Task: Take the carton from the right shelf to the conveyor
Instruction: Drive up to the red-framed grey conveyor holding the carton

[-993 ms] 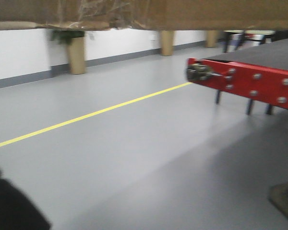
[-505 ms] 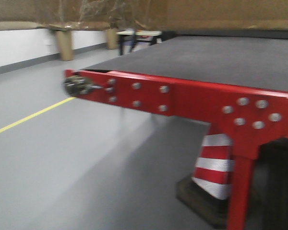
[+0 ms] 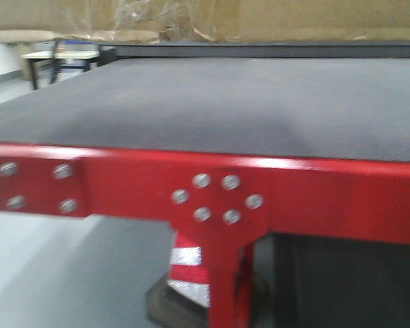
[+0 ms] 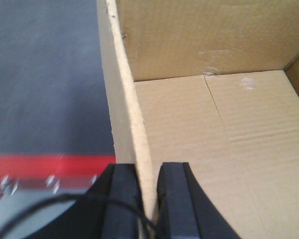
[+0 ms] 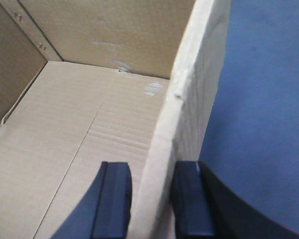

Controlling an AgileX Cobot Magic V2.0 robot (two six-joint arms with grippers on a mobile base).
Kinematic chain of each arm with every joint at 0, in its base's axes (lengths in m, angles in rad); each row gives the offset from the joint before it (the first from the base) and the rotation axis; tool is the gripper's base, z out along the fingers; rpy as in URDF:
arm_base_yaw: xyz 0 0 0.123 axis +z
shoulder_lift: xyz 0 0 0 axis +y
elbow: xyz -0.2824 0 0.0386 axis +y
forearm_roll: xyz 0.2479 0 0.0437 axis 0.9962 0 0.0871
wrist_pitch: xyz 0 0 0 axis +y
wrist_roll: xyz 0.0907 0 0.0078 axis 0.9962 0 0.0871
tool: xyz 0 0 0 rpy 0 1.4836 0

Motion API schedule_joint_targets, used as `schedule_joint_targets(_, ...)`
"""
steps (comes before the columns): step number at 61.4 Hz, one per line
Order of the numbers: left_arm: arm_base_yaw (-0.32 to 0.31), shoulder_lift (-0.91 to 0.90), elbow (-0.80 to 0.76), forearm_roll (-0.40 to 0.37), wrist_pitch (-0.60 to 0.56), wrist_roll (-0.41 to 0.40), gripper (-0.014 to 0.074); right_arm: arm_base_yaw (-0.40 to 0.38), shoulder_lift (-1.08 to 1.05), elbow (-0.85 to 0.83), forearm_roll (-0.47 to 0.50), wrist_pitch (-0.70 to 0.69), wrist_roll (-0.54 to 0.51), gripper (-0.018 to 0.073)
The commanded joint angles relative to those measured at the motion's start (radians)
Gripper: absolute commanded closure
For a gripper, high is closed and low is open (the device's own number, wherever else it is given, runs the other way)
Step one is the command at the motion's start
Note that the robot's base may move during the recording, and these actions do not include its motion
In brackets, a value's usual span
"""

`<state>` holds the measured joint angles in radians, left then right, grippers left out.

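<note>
Left wrist view: the left claw point(image 4: 147, 196) is seen pinched on a side wall of the carton point(image 4: 229, 149), one finger outside and one inside. The open brown carton is held over the conveyor point(image 3: 225, 102), whose grey belt is edged by a red bolted frame point(image 3: 328, 205). The right claw point(image 5: 150, 199) is clamped likewise on the opposite wall.

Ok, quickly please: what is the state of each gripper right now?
Left gripper: shut on one side wall of the carton.
Right gripper: shut on another wall of the carton.
</note>
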<state>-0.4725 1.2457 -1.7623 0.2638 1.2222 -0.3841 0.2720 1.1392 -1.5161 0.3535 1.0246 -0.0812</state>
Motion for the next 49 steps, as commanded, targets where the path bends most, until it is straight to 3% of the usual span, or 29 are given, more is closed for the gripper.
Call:
schedule_joint_targets(1, 0.0, -0.005, -0.008, 0.065, -0.017, 0.013, 0.0613, -0.001, -0.015, -0.007, 0.002, -0.031, -0.024, 0.0619)
schedule_joint_targets(49, 0.0, -0.005, -0.008, 0.065, -0.017, 0.013, 0.0613, -0.001, -0.015, -0.007, 0.002, -0.031, -0.024, 0.0619)
